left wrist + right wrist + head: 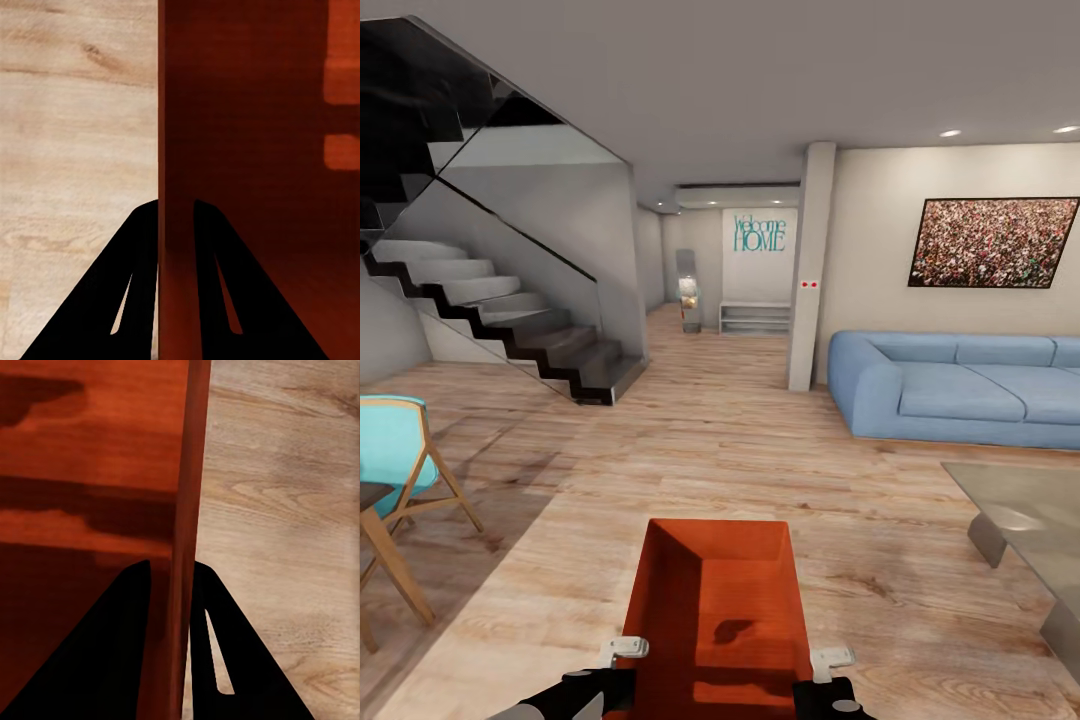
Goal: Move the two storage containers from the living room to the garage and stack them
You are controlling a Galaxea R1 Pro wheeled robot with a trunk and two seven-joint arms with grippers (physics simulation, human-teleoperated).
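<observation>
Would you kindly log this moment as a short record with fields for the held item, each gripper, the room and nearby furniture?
held item: orange-red storage container, carried in front of the robot
left gripper: fingers straddle the container's wall
right gripper: fingers straddle the opposite wall
room: light wood plank floor, staircase
furniture: blue sofa, glass table, turquoise chair

Your storage container [715,600] sits between both grippers; staircase [510,320] ahead left, sofa [960,385] ahead right, chair [400,460] left, glass table [1030,520] right
</observation>
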